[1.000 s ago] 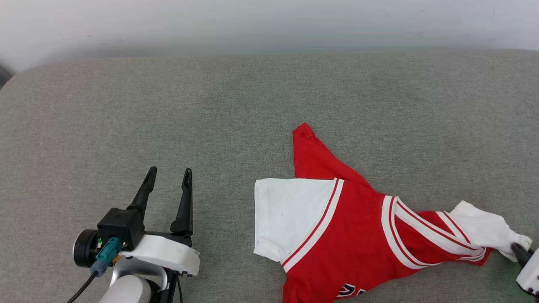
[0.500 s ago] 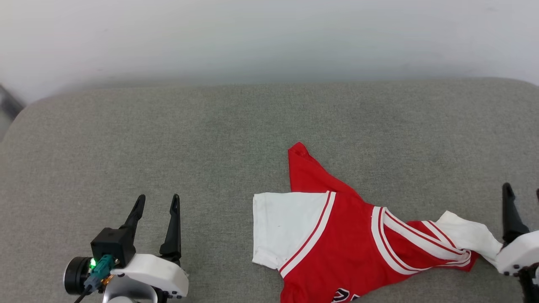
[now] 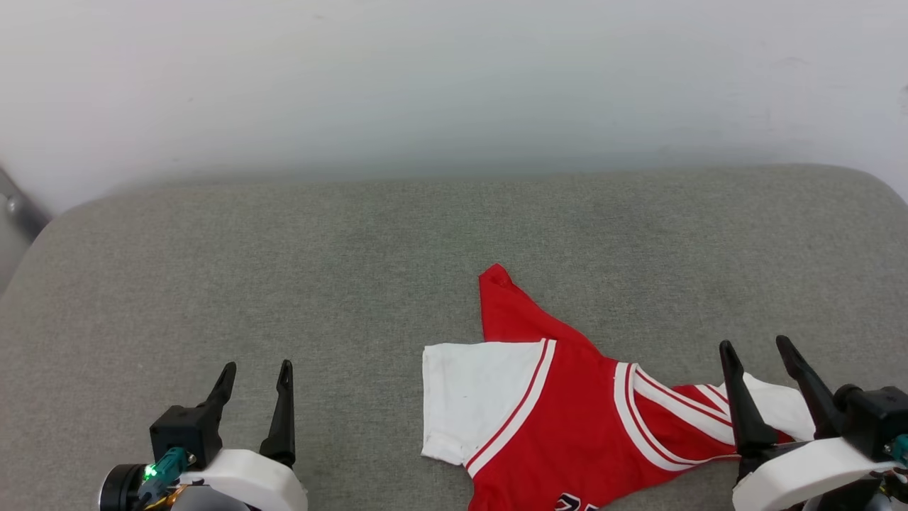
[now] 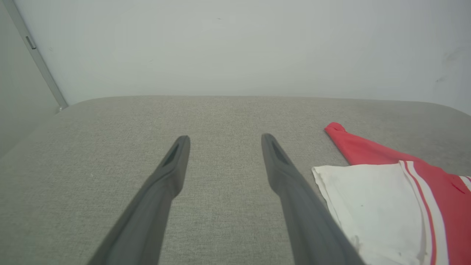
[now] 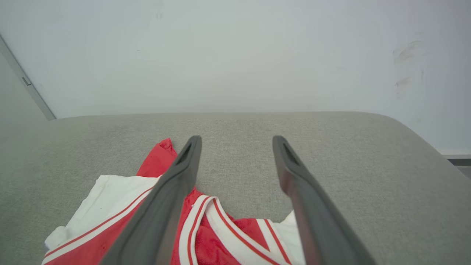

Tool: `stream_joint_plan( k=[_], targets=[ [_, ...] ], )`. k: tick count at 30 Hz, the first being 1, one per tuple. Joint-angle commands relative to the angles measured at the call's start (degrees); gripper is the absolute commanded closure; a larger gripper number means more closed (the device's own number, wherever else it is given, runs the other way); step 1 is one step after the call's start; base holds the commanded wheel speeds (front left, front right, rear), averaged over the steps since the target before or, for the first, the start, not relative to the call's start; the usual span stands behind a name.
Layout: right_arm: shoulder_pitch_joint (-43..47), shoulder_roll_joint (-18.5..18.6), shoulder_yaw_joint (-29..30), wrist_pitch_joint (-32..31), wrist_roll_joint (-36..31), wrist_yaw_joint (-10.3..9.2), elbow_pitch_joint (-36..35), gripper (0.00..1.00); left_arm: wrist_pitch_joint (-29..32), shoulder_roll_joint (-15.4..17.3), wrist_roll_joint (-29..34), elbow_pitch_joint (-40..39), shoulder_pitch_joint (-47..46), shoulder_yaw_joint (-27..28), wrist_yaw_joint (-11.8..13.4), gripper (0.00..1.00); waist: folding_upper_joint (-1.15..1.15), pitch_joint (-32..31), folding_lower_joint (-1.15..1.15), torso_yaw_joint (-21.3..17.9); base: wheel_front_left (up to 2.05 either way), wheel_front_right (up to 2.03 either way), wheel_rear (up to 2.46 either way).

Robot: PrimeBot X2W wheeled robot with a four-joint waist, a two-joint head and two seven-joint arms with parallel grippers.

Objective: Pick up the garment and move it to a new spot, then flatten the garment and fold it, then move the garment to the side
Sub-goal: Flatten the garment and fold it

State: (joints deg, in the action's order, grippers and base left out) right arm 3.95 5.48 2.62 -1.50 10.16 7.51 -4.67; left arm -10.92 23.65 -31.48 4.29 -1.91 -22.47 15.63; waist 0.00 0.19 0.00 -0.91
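The garment (image 3: pixel 567 419), a red jersey with white sleeves and striped trim, lies rumpled on the grey cushion (image 3: pixel 355 270), its lower part cut off by the head view's bottom edge. My right gripper (image 3: pixel 755 344) is open above the garment's right sleeve, with nothing between its fingers. In the right wrist view the garment (image 5: pixel 220 235) lies below and left of the open right gripper (image 5: pixel 235 139). My left gripper (image 3: pixel 255 367) is open at the lower left, apart from the garment. The left wrist view shows the white sleeve of the garment (image 4: pixel 371 198) to the right of the open left gripper (image 4: pixel 224 137).
A pale wall (image 3: pixel 454 85) rises behind the cushion's far edge. A grey frame strip (image 3: pixel 18 206) shows at the far left. The cushion's rounded right corner (image 5: pixel 423 147) drops off at the right.
My right gripper let go of the garment's right sleeve, opened and rose into view above it. The camera tilted up, so the whole picture shifted down.
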Motion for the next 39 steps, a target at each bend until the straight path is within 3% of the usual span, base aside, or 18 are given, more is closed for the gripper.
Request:
stream_joint_plan(
  k=[1, 7, 12, 13, 23, 35, 36, 37, 38, 39],
  targets=[
    [1.5, -0.6, -0.8, -0.3, -0.2, -0.03, -1.4, 0.00, 0.6, 0.5, 0.1, 0.2, -0.1, -0.3, -0.3, 0.00, 0.00, -0.2, 0.00, -0.7, 0.00, 0.00, 0.00],
    [1.8, -1.4, -2.1, -1.4, -0.4, -0.04, -4.1, 0.00, 4.8, 0.5, 0.8, 0.6, -4.6, -3.0, -2.3, 0.00, 0.00, 0.7, 0.00, -2.5, 0.00, 0.00, 0.00],
    [0.3, -1.8, -2.3, -2.0, 0.0, -0.04, -4.6, 0.00, 12.9, 0.2, 0.0, 3.2, -12.5, -7.2, -7.8, 0.00, 0.00, 3.2, 0.00, -4.1, 0.00, 0.00, 0.00],
    [0.3, -1.8, -2.3, -2.0, 0.0, -0.04, -4.6, 0.00, 12.9, 0.2, 0.0, 3.2, -12.5, -7.2, -7.8, 0.00, 0.00, 3.2, 0.00, -4.1, 0.00, 0.00, 0.00],
    [-2.6, -2.3, -3.5, -0.7, 0.4, -0.03, -3.8, 0.00, 32.6, 1.9, -2.2, 11.7, -26.1, -13.8, -17.7, 0.00, 0.00, 10.0, 0.00, -8.3, 0.00, 0.00, 0.00],
    [-5.0, -2.6, -4.0, 1.1, 1.1, -0.04, -1.8, 0.00, 48.6, 2.2, -2.7, 20.5, -31.2, -21.8, -21.9, 0.00, 0.00, 14.9, 0.00, -11.3, 0.00, 0.00, 0.00],
    [-5.1, -2.6, -3.9, 1.2, 1.1, -0.04, -1.7, 0.00, 49.9, 2.0, -3.1, 20.9, -31.0, -22.8, -22.2, 0.17, 0.00, 15.0, 0.00, -11.3, 0.00, 0.00, 0.00],
    [-5.1, -2.6, -3.8, 1.2, 1.3, -0.03, -1.5, 0.00, 50.8, 1.7, -3.4, 21.0, -30.6, -23.6, -22.5, 0.56, 0.00, 14.9, 0.00, -11.4, 0.00, 0.00, 0.00],
    [-5.1, -2.7, -3.7, 1.3, 1.4, -0.03, -1.4, 0.00, 51.3, 1.6, -3.8, 21.1, -30.3, -24.2, -22.6, 0.85, 0.00, 14.9, 0.00, -11.4, 0.00, 0.00, 0.00],
    [-5.1, -2.7, -3.6, 1.4, 1.4, -0.03, -1.3, 0.00, 51.4, 1.6, -3.8, 21.0, -30.1, -24.6, -22.7, 1.00, 0.00, 14.8, 0.00, -11.4, 0.00, 0.00, 0.00]
  ],
)
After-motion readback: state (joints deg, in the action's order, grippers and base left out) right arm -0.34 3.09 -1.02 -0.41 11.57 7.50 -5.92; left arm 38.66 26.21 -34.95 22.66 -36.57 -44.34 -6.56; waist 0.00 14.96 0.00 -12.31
